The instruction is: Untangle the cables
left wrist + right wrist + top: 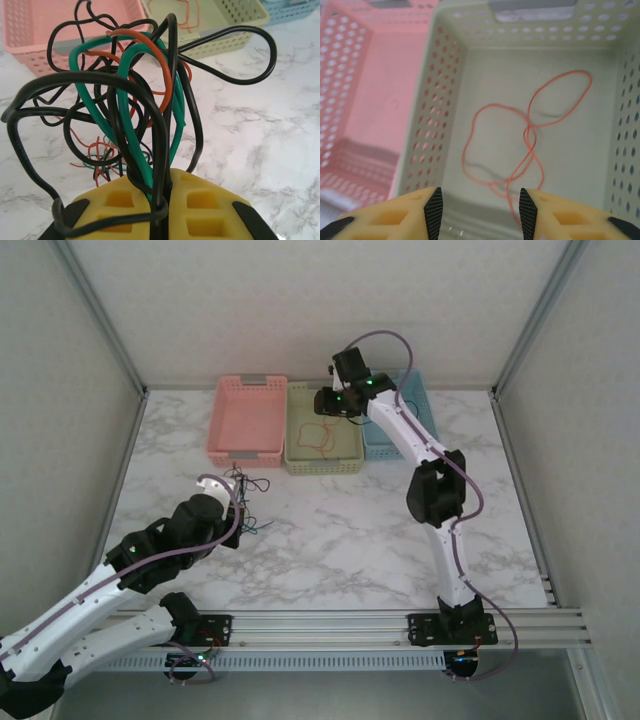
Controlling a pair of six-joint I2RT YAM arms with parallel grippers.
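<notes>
Now the cables (150,115), a light, springy knot of black, green and red wire, stand up out of the left gripper (162,200), which pinches them at their root over the left of the table (350,530), just near of the pink basket (247,420). They look thin, slick and stiff, so I'd take one free outer loop, not the crossed core. One red cable (530,135) lies loose in the middle basket (445,75), with the right gripper (480,205) spread wide above it.

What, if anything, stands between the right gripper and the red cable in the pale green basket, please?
Nothing visible does. The right gripper hangs open over the pale green basket, and the red cable lies loose and uncovered on its floor, just below it.
</notes>
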